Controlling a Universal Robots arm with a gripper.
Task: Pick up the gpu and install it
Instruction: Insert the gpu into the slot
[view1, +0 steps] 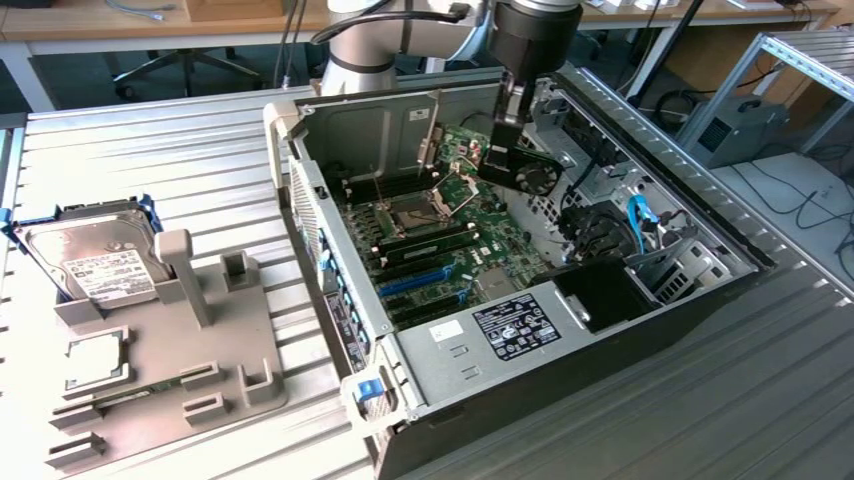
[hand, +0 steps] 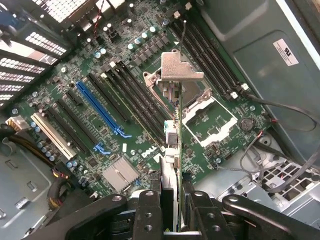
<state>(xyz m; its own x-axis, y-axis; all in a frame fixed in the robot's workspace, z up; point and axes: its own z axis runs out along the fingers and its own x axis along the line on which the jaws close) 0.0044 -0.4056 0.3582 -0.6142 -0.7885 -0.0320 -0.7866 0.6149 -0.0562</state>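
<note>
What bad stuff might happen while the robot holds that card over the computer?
The gpu hangs edge-down in the gripper above the motherboard. It may miss the blue slot and knock the open processor socket nearby. It might also slip, since it seems pinched just near its middle.

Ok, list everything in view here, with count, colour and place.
Open metal computer case: one, grey and black, on the table.
Slatted aluminium table: one, silver, under everything.
Green motherboard: one, green, inside the case.
Blue plastic slots: two, blue, on the motherboard.
Grey plastic holder: one, grey, on the exterior view's left of the case.
Silver hard drive with white label: one, silver, in the holder.
Small square silver chip: one, silver, lying in the holder.
Thin black gpu card with silvery bracket: one, black, held over the motherboard.
Gripper: one, black, shut on the gpu card.
Robot arm: one, silver-grey, reaching over the case.
</note>
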